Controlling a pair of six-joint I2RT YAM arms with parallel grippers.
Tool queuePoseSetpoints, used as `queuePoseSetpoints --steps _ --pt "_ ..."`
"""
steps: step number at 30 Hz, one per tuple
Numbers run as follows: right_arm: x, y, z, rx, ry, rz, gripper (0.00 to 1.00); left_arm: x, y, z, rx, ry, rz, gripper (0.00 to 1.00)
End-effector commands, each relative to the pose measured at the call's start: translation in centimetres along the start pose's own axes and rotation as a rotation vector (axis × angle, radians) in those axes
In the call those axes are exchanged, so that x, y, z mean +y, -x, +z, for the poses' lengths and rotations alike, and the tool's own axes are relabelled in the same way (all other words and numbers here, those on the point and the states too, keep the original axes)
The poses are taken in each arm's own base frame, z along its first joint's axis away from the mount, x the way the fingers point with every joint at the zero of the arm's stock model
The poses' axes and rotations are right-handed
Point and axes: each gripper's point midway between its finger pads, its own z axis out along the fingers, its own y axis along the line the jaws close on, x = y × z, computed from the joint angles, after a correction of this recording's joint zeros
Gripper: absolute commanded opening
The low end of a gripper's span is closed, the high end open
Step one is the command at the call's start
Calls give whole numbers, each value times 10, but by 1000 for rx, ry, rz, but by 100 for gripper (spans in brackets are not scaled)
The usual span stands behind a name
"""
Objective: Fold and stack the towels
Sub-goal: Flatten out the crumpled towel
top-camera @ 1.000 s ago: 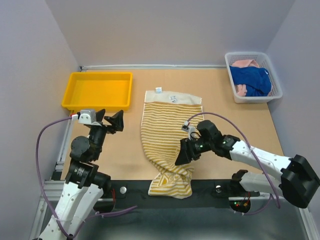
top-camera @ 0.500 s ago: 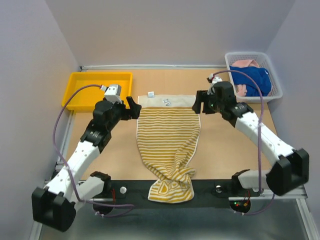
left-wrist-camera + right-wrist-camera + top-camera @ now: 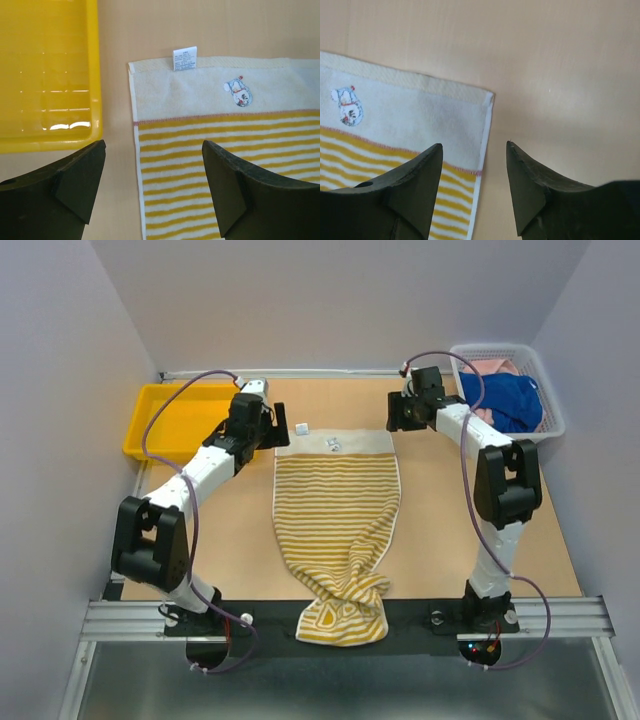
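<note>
Step in hand: flattening the striped towel, the first of three. No fold started.

It lies lengthwise in the middle of the table. The far edge is straight and flat, with the label near the far-left corner. The near end is bunched, twisted and draped over the table's near edge.

Left tool: released, jaws wide apart, nothing in them, hovering over the far-left corner. The yellow tray is just beside it.
Right tool: also released and empty, with the far-right corner under its gap.

The blue towel and pink towel are piled in the basket at the far right.

My read on the next move: both tools drop onto the far corners together and pinch one layer each, cloth only. Then they pull away from the bases, evenly, to drag the bunched end up onto the table and flat. An uneven pull would skew the stripes, and a missed pinch on a corner this flat is likely. Fold only once the near end lies open.
</note>
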Motion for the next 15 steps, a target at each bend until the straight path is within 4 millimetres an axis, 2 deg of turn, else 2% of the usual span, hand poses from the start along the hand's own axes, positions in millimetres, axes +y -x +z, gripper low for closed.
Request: queuePoseSetpoints --steps 1,2,5,11,15 --pt "6 27 18 -53 44 -91 59 0 31 5 -50 34 55 89" --pt "4 32 22 -63 37 -96 59 -2 31 12 -33 27 66 87" --pt "3 27 38 -45 45 -133 61 -5 30 20 -16 19 87 86" --pt "10 11 61 -2 76 -219 63 3 29 27 -10 53 142 86" --pt "8 3 73 19 66 -236 64 6 28 27 -6 62 159 86"
